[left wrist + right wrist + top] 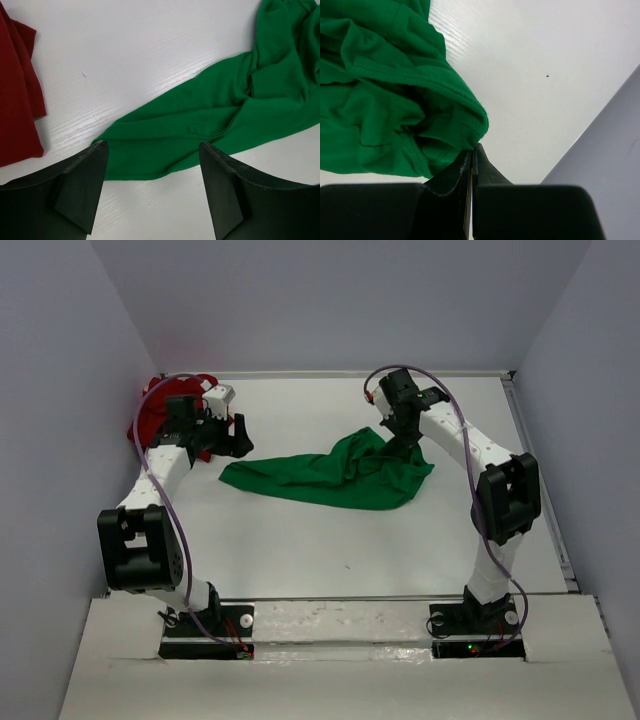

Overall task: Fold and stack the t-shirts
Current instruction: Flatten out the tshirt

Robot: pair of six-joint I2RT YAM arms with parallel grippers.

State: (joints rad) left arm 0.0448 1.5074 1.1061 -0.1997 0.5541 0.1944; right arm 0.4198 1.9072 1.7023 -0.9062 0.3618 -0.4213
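Top external: green t-shirt (330,475) stretched left-right; right hand (471,151) pinches it, left hand (152,146) spread.

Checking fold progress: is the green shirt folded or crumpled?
Crumpled, not folded: the green shirt lies bunched and stretched out, one edge pinched in the shut right gripper.

Green t-shirt (330,472): plain bright green, no print. Red t-shirt (152,422): plain deep red. Table (330,550): white, faint grain lines. Left gripper (152,147) and right gripper (472,152): black. Left arm (165,465), right arm (470,440): white, black joints. Cables (404,367): purple. Walls (330,300): pale grey.
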